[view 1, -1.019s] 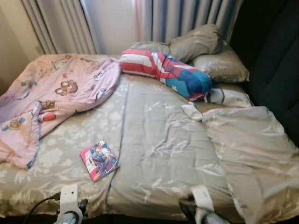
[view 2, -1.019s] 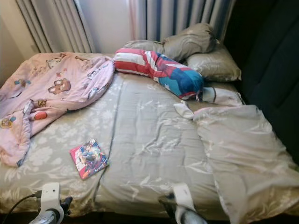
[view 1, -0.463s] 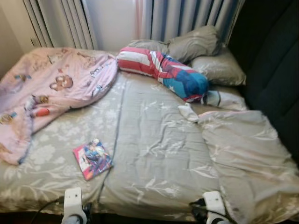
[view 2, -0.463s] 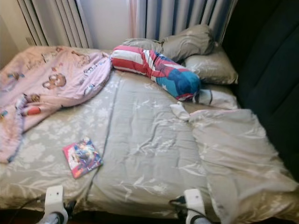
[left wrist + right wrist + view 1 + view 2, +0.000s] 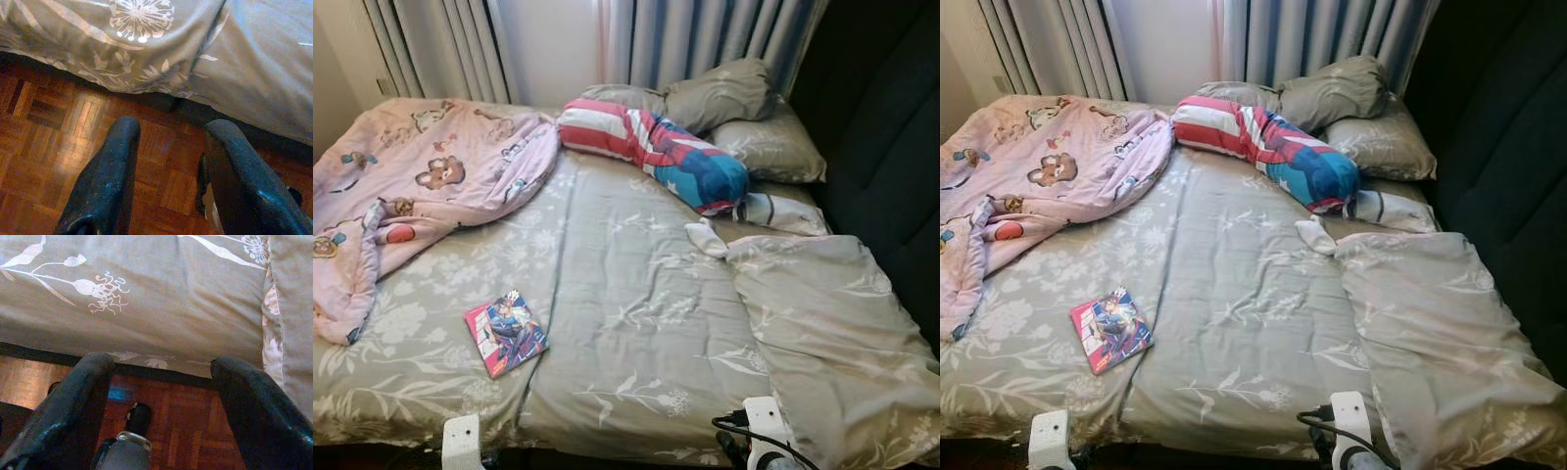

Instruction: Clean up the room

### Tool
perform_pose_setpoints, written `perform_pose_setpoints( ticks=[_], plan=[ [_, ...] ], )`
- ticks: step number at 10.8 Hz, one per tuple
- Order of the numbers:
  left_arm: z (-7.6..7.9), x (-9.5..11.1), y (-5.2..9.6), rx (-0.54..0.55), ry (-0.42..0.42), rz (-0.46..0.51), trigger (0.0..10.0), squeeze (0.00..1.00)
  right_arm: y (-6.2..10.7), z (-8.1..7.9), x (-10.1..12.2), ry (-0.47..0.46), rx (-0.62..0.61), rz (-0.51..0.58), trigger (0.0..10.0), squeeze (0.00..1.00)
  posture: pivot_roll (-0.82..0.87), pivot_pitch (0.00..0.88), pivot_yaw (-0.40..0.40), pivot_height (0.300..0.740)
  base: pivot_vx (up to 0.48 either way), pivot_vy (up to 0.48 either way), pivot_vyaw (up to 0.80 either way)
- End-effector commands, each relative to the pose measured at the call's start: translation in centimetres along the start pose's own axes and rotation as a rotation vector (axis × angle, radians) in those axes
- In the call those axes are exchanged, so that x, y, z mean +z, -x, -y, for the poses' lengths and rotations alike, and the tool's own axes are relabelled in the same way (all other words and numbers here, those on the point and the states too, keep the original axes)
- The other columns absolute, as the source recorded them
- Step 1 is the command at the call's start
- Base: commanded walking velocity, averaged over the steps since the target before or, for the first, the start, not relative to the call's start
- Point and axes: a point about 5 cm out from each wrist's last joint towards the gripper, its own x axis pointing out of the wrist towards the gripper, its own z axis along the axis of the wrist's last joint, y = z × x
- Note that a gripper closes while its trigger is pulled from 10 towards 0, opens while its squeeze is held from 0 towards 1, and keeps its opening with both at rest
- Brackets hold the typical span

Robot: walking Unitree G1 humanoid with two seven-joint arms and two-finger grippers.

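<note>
comic book (image 5: 505, 333) with bright red-blue cover, lying flat and askew on the grey floral bedspread (image 5: 636, 323), well beyond the fingers

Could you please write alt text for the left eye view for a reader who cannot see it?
An unmade bed with grey floral bedding holds a comic book near its front edge, a pink cartoon blanket at the left and a striped bolster before grey pillows.

no readable text, comic book (image 5: 506, 333) cover lettering too small, blanket (image 5: 421, 186) prints only cartoons
</note>
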Motion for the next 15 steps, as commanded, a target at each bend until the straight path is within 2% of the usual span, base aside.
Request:
perform_pose_setpoints(
  ticks=[1, 2, 4, 7, 13, 15],
  plan=[
    [-0.2, -0.5, 0.1, 0.0, 0.002, -0.017, 10.0, 0.0, 0.1, 0.2, -0.7, -0.026, -0.011, -0.022, 10.0, 0.0, 0.18, 0.0, -0.037, 0.74, 0.0, 0.0, 0.0],
    [-0.3, -0.4, 0.1, 0.0, 0.001, -0.016, 10.0, 0.0, 0.1, 0.0, -0.8, -0.027, -0.01, -0.025, 10.0, 0.0, 0.18, 0.0, -0.032, 0.74, 0.0, 0.0, 0.0],
    [-0.5, -0.5, 0.1, -0.005, -0.019, -0.025, 10.0, 0.0, 0.1, -0.3, -0.7, -0.039, -0.008, -0.012, 10.0, 0.0, 0.17, 0.0, -0.02, 0.74, 0.0, 0.246, 0.8],
    [-0.3, -0.8, 0.2, -0.014, -0.033, -0.04, 10.0, 0.0, 0.2, -0.1, -1.0, -0.094, -0.019, -0.007, 10.0, 0.0, 0.17, 0.0, -0.011, 0.74, 0.0, 0.245, 0.0],
    [1.2, -0.1, -0.2, -0.028, -0.043, -0.045, 10.0, 0.0, 0.3, -0.4, -1.4, -0.109, -0.016, -0.01, 10.0, 0.0, 0.18, 0.0, -0.004, 0.74, 0.0, 0.247, 0.0],
    [1.1, -0.1, -0.2, -0.025, -0.043, -0.045, 10.0, 0.0, 0.2, -0.4, -1.2, -0.111, -0.019, -0.009, 10.0, 0.0, 0.18, 0.0, 0.0, 0.74, 0.0, 0.246, 0.0]
  ],
)
